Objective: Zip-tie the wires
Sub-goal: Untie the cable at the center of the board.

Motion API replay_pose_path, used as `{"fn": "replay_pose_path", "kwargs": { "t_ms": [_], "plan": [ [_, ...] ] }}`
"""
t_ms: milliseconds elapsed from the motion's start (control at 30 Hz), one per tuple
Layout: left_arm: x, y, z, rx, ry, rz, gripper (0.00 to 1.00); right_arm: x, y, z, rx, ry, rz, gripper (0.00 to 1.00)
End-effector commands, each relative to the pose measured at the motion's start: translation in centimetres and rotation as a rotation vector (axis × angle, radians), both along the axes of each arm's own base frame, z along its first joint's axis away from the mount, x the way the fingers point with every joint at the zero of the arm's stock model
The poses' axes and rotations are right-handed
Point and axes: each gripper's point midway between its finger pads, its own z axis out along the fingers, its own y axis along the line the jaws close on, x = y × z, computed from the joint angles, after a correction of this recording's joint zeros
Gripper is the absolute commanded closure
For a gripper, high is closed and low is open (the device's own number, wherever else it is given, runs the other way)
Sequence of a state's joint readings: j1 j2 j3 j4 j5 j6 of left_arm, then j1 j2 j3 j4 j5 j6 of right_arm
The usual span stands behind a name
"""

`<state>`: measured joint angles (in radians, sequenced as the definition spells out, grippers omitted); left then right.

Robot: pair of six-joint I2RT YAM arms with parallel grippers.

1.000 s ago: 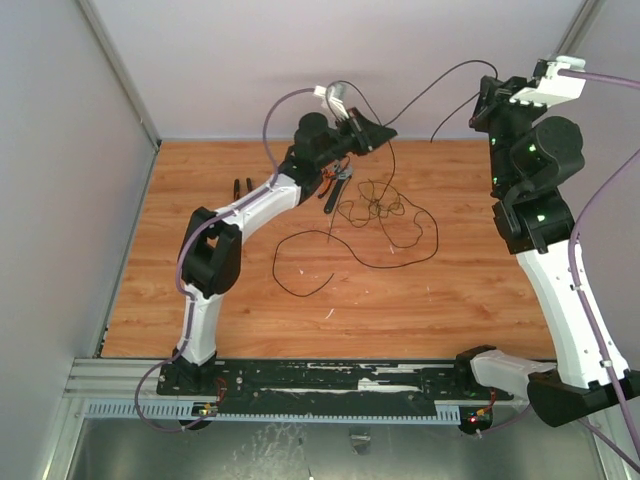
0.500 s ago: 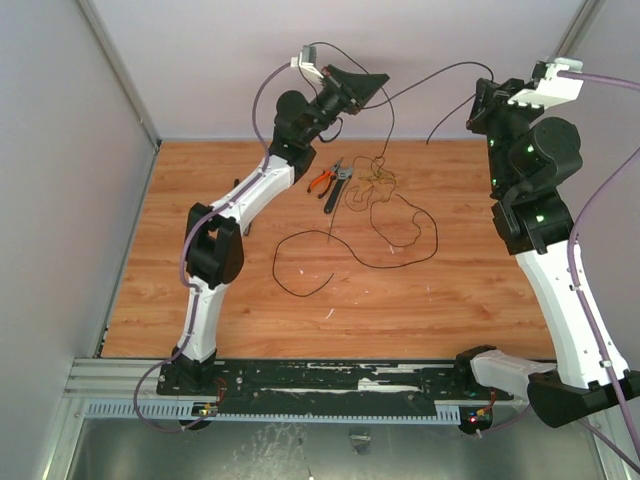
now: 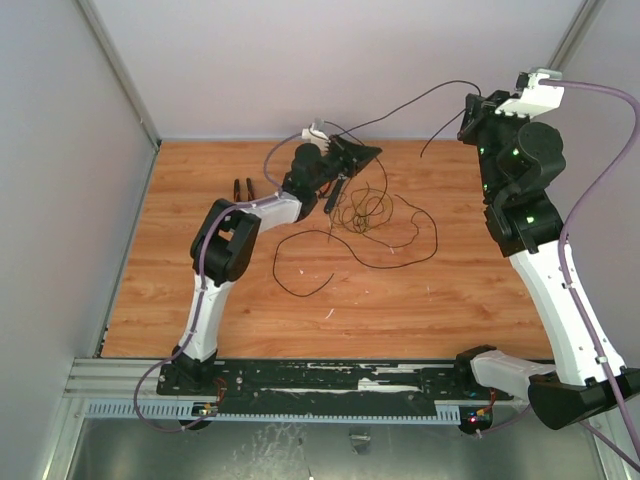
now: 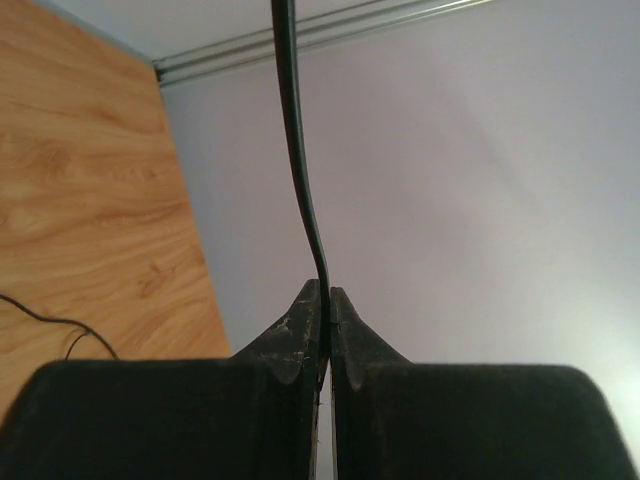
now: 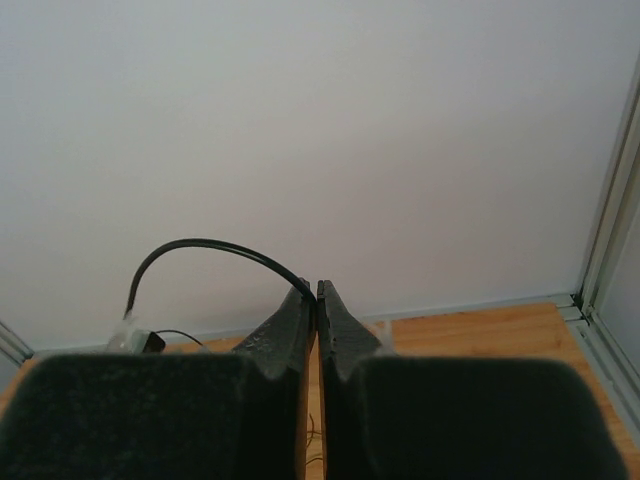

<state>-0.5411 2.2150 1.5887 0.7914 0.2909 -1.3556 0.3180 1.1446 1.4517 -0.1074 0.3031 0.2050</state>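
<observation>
The wires [image 3: 385,215] lie in loose dark loops on the wooden table behind its middle. One strand rises from the loops to my left gripper [image 3: 368,153], which hangs low over them. From there it arcs up across the back wall to my right gripper [image 3: 468,110], held high at the back right. The left gripper [image 4: 327,295] is shut on the wire [image 4: 295,150]. The right gripper [image 5: 316,290] is shut on the wire [image 5: 200,245] too. Two short black strips [image 3: 243,189] lie at the back left; whether they are the zip tie I cannot tell.
A dark hand tool [image 3: 331,200] pokes out from under the left wrist. Grey walls [image 3: 60,200] close the table at the left, back and right. The arm bases sit on the rail [image 3: 330,385] at the near edge.
The left gripper rose high with the wire, then came back down low over the loops and the tool. The right gripper shifted slightly left, still holding its strand.
</observation>
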Motion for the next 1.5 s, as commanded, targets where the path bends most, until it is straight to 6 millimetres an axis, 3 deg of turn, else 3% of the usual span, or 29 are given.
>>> {"fn": "replay_pose_path", "kwargs": {
  "t_ms": [0,133,233,367,433,933,1067,1267,1467],
  "plan": [
    [-1.1,-0.7,2.4,-0.058,-0.084,-0.019,1.00,-0.3,-0.5,0.6,0.017,-0.021,-0.007,1.00],
    [-2.4,-1.2,2.3,-0.059,-0.071,-0.026,1.00,-0.1,-0.5,0.4,0.016,-0.015,-0.012,1.00],
    [-3.1,-1.2,3.3,-0.093,-0.081,-0.014,1.00,0.0,-0.4,0.2,0.027,-0.012,-0.004,1.00],
    [-4.2,-3.9,1.6,-0.108,-0.072,-0.068,1.00,0.0,0.1,0.1,0.038,-0.010,0.021,1.00],
    [-4.3,-4.3,0.2,-0.125,-0.052,-0.073,1.00,0.0,0.0,-0.1,0.034,-0.002,0.017,1.00],
    [-3.9,-2.5,-6.3,-0.076,0.018,0.015,1.00,-0.1,-0.7,-2.5,0.001,0.038,-0.017,1.00],
    [-4.2,-1.9,-7.1,-0.071,0.024,0.027,1.00,0.0,-0.7,-2.7,0.002,0.041,-0.019,1.00],
    [-5.8,-4.5,-7.7,-0.061,0.025,-0.020,1.00,0.2,-0.5,-3.0,0.012,0.045,-0.012,1.00],
    [-6.0,-6.6,-7.5,-0.080,0.021,-0.049,1.00,0.0,-0.6,-3.0,0.008,0.048,-0.015,1.00]
  ]
}}
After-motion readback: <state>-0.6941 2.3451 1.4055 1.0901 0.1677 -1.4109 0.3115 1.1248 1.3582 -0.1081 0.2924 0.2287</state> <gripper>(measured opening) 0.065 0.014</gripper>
